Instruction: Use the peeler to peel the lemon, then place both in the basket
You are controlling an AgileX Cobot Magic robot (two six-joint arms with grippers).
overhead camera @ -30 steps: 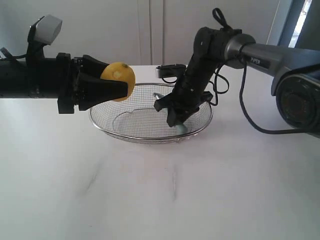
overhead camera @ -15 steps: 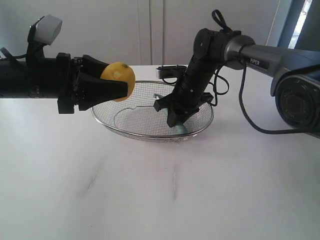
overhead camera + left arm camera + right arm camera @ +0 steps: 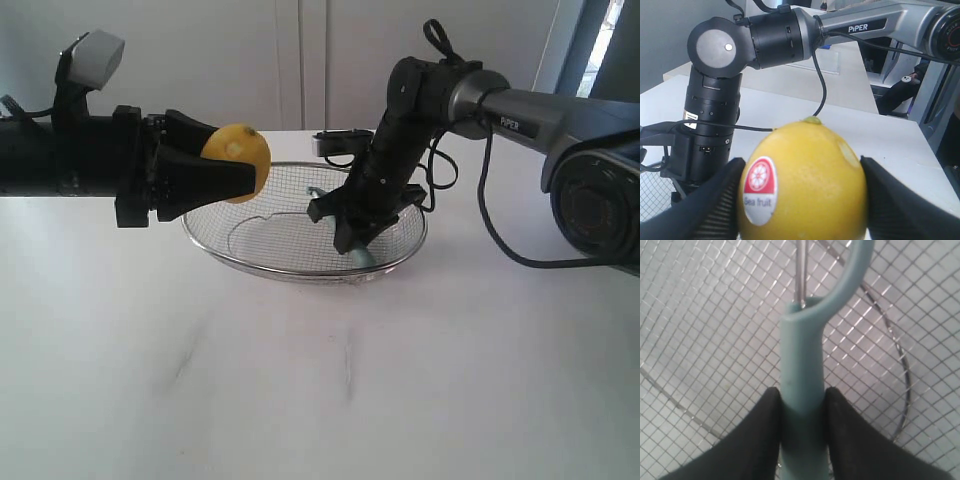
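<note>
My left gripper (image 3: pixel 235 170) is shut on the yellow lemon (image 3: pixel 238 162), holding it in the air just left of the basket's rim. The left wrist view shows the lemon (image 3: pixel 805 180) with a red and white sticker, squeezed between both black fingers (image 3: pixel 710 210). The silver wire-mesh basket (image 3: pixel 215 245) sits on the white table. Inside it, my right gripper (image 3: pixel 352 240) points down and is shut on the peeler (image 3: pixel 360 255). The right wrist view shows the peeler's teal handle (image 3: pixel 802 365) pinched between the jaws, close over the basket mesh (image 3: pixel 700 330), its head mostly cut off.
The white table (image 3: pixel 330 380) spreads in front of the basket. The right arm (image 3: pixel 470 95) reaches in from the right with a black cable (image 3: pixel 490 220) hanging beside it. A pale wall stands behind.
The basket has shifted a little since a second ago. Both arms have stayed almost still with their loads.
</note>
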